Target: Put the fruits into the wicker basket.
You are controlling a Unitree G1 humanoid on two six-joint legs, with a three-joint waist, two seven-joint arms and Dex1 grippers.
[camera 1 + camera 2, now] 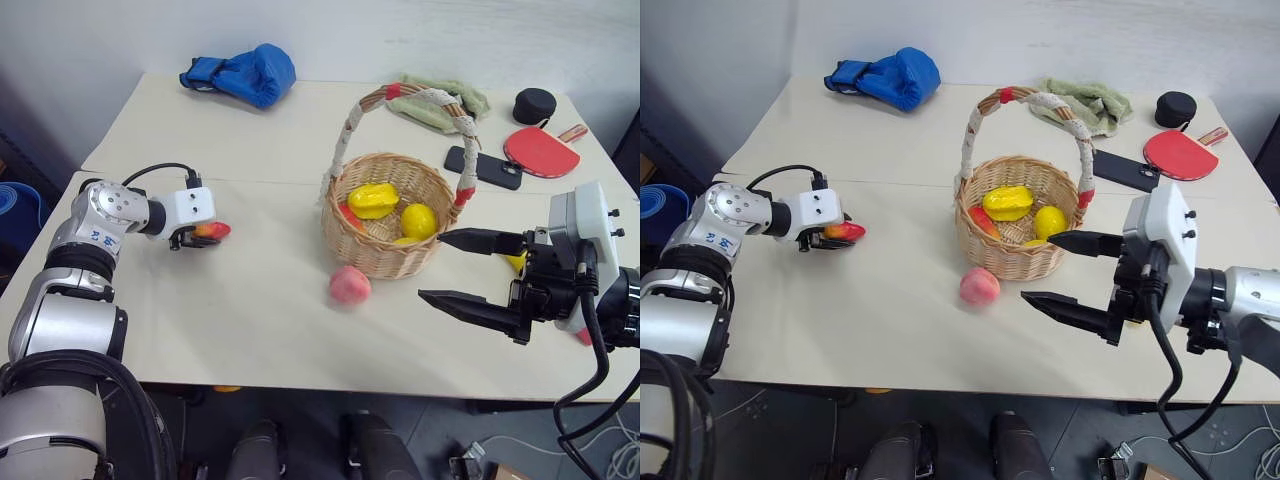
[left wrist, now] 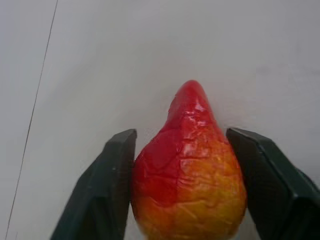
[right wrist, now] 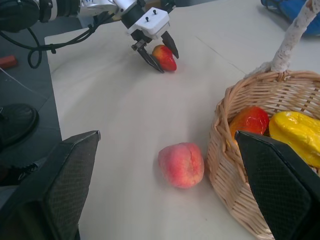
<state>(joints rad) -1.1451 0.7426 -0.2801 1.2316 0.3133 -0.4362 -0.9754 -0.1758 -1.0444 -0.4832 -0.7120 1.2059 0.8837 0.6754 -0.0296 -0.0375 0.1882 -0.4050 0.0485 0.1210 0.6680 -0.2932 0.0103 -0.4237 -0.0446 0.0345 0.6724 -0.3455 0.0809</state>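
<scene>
Two of the fruits outside the wicker basket (image 1: 385, 215) are the pear (image 2: 189, 170), left on the bench, tip away between the left gripper (image 1: 192, 238)'s closing-in fingers, and the peach (image 1: 349, 285), near the wide-open right gripper (image 1: 470, 270).

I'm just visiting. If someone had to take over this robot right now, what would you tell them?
Left claw: fingers on either side of the red-orange pear on the table; firm grip not certain.
Right claw: open, empty, beside the wicker basket.
Done: yellow fruits and a red-orange one are in the basket.
Left: the pear, and the pink peach lying just in front of the basket. A yellow fruit shows behind the right claw.
</scene>
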